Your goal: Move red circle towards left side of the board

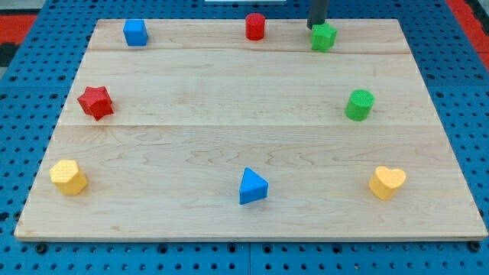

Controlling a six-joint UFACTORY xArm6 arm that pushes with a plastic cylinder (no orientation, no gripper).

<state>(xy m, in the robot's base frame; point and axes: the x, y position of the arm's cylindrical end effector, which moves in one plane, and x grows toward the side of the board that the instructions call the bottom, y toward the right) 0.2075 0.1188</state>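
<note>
Left edge of the board: yellow block (shape unclear, possibly a hexagon) is sitting at the bottom corner, red star is lying mid-height, blue cube is resting at the top. The cube is lying directly in the leftward lane of the target; if the circle is driven too far along the top edge it is going to collide with it.

Centre: blue triangle is sitting near the bottom, well clear. Red circle is standing at the top edge, slightly right of centre, untouched.

Right: my tip is hanging at the top, just beside or touching the green star; contact is hard to judge here. The rod is carrying nothing, no block is riding ahead of it. Green cylinder is sitting mid-height, yellow heart near the bottom.

Risks: the tip, sweeping left from here, is likely dragging the green star along if touching. An off-centre strike on the round block is going to deflect it up off the board's top edge, which is near.
</note>
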